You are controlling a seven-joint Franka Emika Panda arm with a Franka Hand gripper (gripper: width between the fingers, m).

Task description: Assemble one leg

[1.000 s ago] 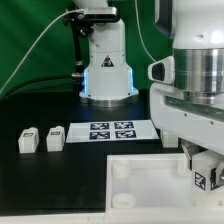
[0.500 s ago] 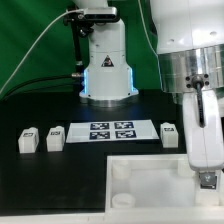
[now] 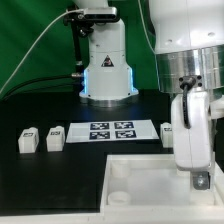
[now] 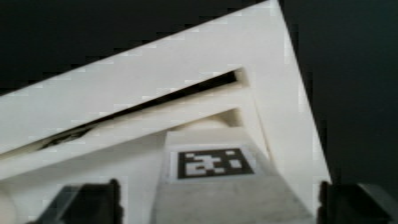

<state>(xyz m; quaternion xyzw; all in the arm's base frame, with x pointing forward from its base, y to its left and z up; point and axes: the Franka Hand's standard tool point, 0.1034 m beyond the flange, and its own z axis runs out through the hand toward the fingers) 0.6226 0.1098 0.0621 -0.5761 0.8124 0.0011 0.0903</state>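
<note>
Since the leg sits upright between the fingers of my pincer, opening around it low over the white tabletop by its right edge in the exterior view, I'd keep it upright in its corner socket.

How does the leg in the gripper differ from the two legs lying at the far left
The leg in the gripper is off the table, standing in a corner socket of the tabletop; the two legs at the far left rest on the black table, untouched. It faces the wrist camera, they show only in the exterior view. All are white and tagged.
</note>
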